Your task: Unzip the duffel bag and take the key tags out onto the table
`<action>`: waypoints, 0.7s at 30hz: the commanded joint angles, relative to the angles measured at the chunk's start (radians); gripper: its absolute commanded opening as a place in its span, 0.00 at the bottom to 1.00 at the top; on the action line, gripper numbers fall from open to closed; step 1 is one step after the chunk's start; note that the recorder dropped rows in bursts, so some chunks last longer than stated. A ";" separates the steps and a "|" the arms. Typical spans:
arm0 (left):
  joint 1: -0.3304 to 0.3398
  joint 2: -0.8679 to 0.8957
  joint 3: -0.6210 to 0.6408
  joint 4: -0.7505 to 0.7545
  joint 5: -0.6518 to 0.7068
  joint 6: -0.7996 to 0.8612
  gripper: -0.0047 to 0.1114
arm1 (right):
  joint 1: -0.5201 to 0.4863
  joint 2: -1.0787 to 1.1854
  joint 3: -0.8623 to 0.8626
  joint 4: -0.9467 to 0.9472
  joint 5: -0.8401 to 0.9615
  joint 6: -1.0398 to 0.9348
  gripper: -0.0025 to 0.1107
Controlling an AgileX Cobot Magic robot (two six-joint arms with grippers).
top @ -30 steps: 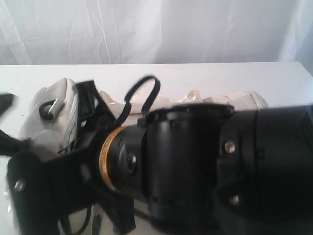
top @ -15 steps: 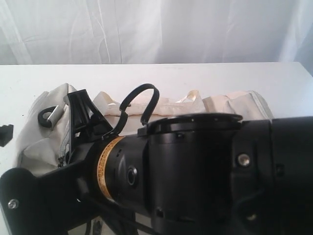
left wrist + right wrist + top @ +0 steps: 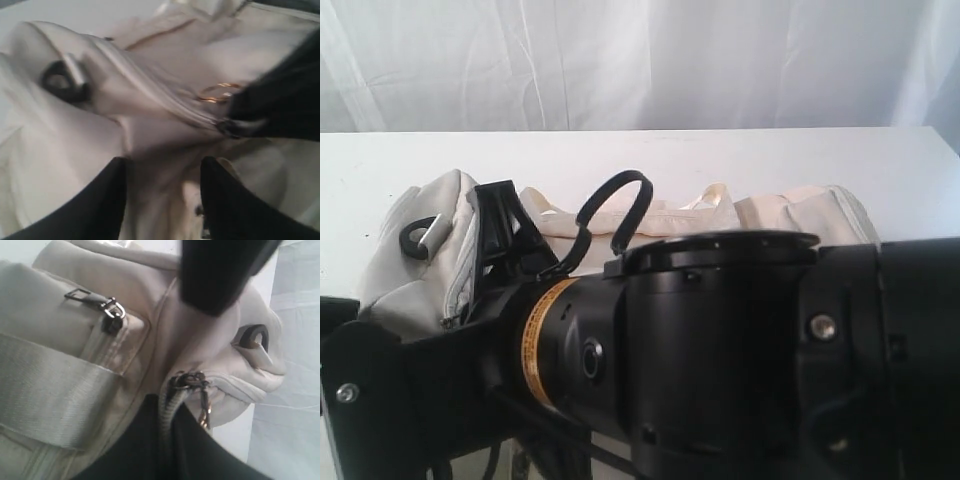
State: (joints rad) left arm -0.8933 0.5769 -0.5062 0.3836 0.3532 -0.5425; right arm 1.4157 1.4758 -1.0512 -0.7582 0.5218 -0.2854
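The cream duffel bag (image 3: 430,250) lies on the white table (image 3: 770,160), its far side behind my right arm. My right gripper (image 3: 170,407) is shut on the grey zip strip just below the slider (image 3: 187,380), at the bag's end near a black strap ring (image 3: 252,337). In the exterior view this gripper (image 3: 505,230) sits over the bag's left end. My left gripper (image 3: 164,165) hovers open over the bag fabric (image 3: 60,150), close to the zip line (image 3: 150,85) and right gripper (image 3: 240,127). The key tags are out of view.
A webbing handle (image 3: 45,400) and a side pocket zip pull (image 3: 107,310) lie close to my right gripper. My right arm's black body (image 3: 720,360) blocks most of the exterior view. A white curtain (image 3: 640,60) hangs behind the table.
My right arm sank a little, and its gripper stayed at the bag's left end. The bag's left end shifted slightly. The left gripper's dark tip dropped lower at the left edge.
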 commanded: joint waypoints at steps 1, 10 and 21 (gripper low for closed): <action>0.004 -0.006 -0.008 -0.299 -0.022 0.358 0.49 | -0.002 -0.018 0.006 -0.006 0.029 0.082 0.02; 0.004 0.024 -0.008 -0.285 -0.159 0.394 0.49 | -0.002 -0.018 0.006 -0.004 0.011 0.090 0.02; 0.006 0.082 -0.008 -0.108 -0.189 0.387 0.49 | -0.002 -0.019 0.006 -0.002 -0.006 0.205 0.02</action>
State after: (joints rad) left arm -0.8933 0.6566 -0.5062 0.2258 0.1863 -0.1512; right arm 1.4157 1.4728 -1.0512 -0.7600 0.4981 -0.1001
